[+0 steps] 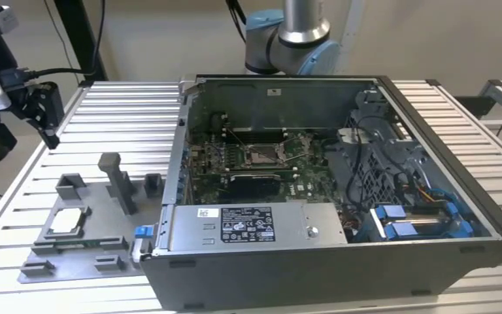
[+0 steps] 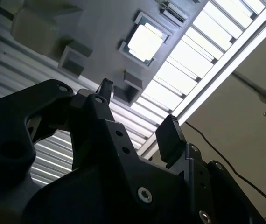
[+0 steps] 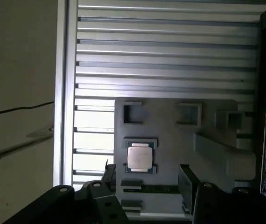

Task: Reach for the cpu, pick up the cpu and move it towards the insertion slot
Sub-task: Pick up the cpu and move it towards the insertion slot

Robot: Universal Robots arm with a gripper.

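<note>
The cpu (image 1: 68, 221) is a thin square chip with a silvery top. It lies flat in a holder on the grey fixture plate (image 1: 85, 258), at the exterior view's left, beside the computer case. Both wrist views show the cpu (image 3: 139, 157) (image 2: 145, 43) in its holder. My gripper (image 1: 49, 131) hangs well above the table, beyond the plate's far end and apart from the chip. In both wrist views the gripper (image 3: 147, 179) (image 2: 137, 112) is open, its black fingers wide apart with nothing between them. The insertion slot (image 1: 264, 154) sits in the green motherboard inside the case.
The open computer case (image 1: 321, 261) takes up the middle of the ribbed metal table (image 1: 120, 124). Grey blocks and a tall post (image 1: 116, 180) stand on the fixture plate near the chip. A black cable (image 3: 16, 110) runs along the floor past the table's edge.
</note>
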